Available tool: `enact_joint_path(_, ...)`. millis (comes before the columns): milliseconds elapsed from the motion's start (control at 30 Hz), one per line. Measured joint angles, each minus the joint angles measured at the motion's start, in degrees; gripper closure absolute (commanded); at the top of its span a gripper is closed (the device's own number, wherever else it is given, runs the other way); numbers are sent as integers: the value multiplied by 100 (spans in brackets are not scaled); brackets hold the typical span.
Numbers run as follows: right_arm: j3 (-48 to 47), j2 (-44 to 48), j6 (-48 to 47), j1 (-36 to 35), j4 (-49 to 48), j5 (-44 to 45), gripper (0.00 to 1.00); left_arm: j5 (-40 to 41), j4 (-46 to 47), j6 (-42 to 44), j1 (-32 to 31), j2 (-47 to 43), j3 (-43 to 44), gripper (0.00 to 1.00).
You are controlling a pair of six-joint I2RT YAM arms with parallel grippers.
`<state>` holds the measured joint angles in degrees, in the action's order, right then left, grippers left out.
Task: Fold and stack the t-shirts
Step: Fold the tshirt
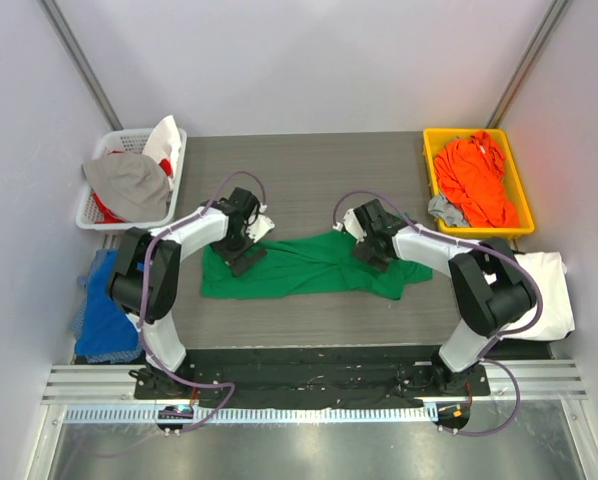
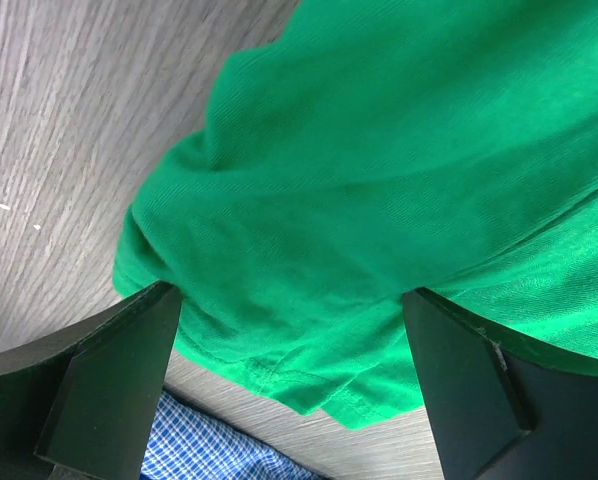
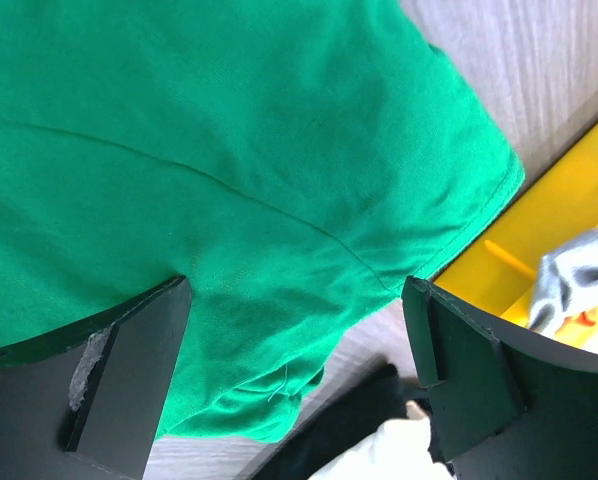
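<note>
A bright green t-shirt (image 1: 309, 268) lies crumpled in a long strip across the middle of the table. My left gripper (image 1: 241, 258) hovers open over its left end, the fabric (image 2: 379, 180) filling the space between the black fingers (image 2: 109, 380). My right gripper (image 1: 371, 255) is open over the shirt's right end (image 3: 229, 170), hem bunched between its fingers (image 3: 129, 380). An orange t-shirt (image 1: 476, 180) is heaped in the yellow bin (image 1: 434, 185). A white t-shirt (image 1: 554, 290) lies at the right table edge.
A white basket (image 1: 179, 150) with grey and red cloth stands at the back left. Blue checked cloth (image 1: 104, 305) hangs off the left edge and shows under the left fingers (image 2: 209, 445). A grey cloth (image 1: 445, 210) drapes from the yellow bin (image 3: 569, 230).
</note>
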<state>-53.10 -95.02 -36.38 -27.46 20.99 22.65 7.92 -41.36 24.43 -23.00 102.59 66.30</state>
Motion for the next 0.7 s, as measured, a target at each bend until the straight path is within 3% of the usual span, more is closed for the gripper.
enact_joint_path(267,-717,-649,-208,267,-90,-4,0,282,4,0,-212,42,-7,0)
enact_joint_path(700,-3021,-2461,-426,614,-487,-68,0,710,195,-20,-787,-175,-361,0)
